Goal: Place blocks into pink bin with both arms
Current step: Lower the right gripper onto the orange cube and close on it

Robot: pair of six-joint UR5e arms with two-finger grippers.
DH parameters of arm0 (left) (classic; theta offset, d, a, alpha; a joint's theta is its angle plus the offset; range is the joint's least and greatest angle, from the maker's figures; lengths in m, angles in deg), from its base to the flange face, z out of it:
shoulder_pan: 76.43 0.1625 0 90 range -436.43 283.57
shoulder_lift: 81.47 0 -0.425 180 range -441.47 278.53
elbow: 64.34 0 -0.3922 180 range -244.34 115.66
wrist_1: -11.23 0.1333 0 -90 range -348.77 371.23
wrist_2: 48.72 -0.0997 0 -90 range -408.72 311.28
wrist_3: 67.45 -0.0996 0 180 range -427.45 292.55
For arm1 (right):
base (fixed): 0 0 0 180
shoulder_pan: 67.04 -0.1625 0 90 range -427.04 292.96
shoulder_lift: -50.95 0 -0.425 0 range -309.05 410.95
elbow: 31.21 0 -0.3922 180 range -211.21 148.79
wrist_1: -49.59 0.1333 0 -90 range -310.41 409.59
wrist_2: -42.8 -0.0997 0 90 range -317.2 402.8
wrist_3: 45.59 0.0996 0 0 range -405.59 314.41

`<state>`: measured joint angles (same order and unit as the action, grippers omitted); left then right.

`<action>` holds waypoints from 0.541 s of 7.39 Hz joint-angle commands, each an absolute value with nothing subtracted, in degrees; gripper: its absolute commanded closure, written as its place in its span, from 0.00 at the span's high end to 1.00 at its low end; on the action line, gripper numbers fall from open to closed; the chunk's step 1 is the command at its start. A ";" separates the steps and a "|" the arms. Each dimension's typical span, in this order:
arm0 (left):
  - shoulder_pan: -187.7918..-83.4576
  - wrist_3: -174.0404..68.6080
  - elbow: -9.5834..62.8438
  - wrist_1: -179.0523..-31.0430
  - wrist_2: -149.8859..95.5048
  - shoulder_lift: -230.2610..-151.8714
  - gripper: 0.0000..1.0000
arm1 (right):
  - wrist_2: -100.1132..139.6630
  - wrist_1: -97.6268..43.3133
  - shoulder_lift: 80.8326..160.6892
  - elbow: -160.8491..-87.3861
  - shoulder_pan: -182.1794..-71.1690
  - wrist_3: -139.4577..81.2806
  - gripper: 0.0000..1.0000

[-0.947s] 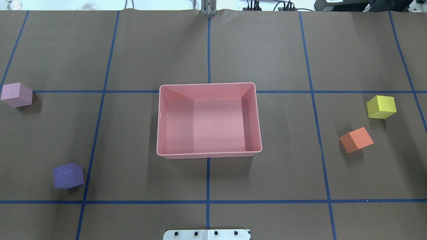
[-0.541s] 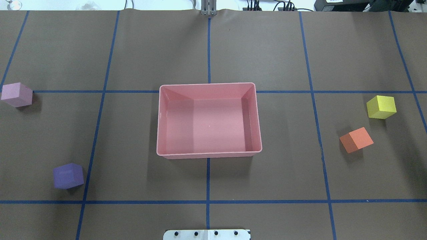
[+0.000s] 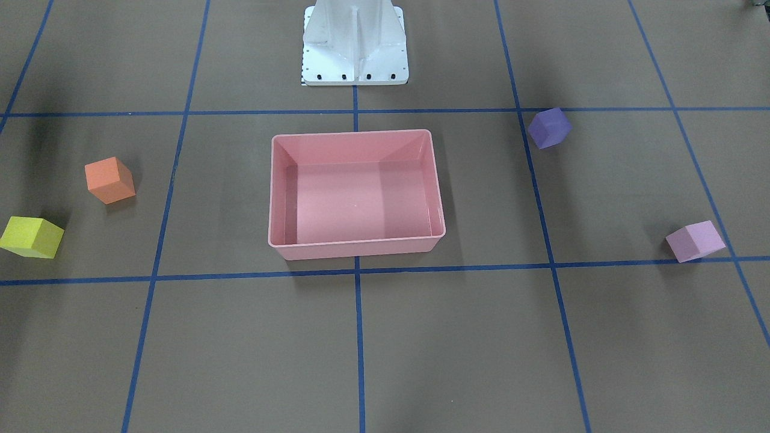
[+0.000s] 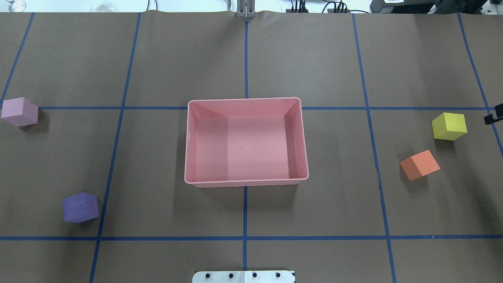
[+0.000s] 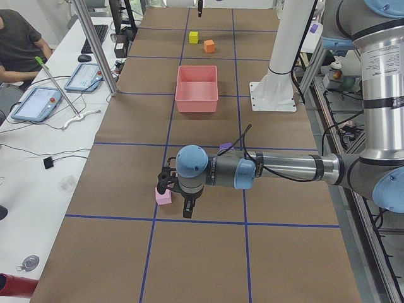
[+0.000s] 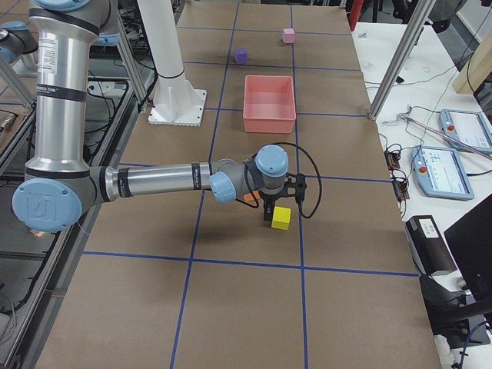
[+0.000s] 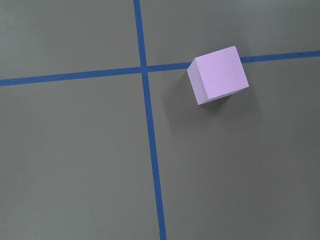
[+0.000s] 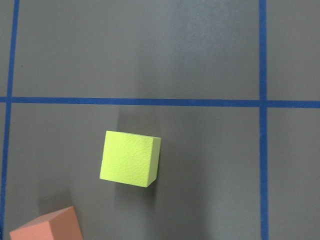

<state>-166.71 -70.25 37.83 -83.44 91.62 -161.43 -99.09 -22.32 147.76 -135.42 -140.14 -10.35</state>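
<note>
Plainly, the pink bin (image 4: 246,99) at the middle of the desk (image 4: 314,59) holds nothing, and all four cubes lie outside it.

The pale pink-lilac cube (image 4: 19,112) sits at the desk's left end. The left gripper (image 5: 177,199) hangs well above and beside it. The left wrist view shows this cube up and to the right of centre, so we judge a small sideways shift comes before any descent.

The yellow cube (image 4: 449,125) sits near the right end, with the right gripper (image 6: 278,201) well above it, slightly toward that end. The right wrist view puts it a little left of and below centre.

Both grippers stand wide open, though no wrist view shows fingers, and the side views are coarse.

A cube has no long axis. Both are turned slightly askew to the blue tape lines (image 4: 245,59), so we judge each wrist should square up to a pair of faces.

The purple cube (image 4: 80,207) lies toward the left near corner, well apart from the left gripper. The orange cube (image 4: 419,165) sits near the yellow one on its bin side, so we would watch that flank.

The desk is brown, flat and matte.
</note>
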 commanded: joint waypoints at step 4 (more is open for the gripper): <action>-166.69 -70.17 37.26 -84.31 91.55 -161.19 1.00 | -81.61 -21.34 149.04 -141.07 -118.13 2.58 1.00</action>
<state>-166.69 -70.16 37.32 -84.27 91.48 -161.25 -87.14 -21.35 148.71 -140.94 -122.20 2.50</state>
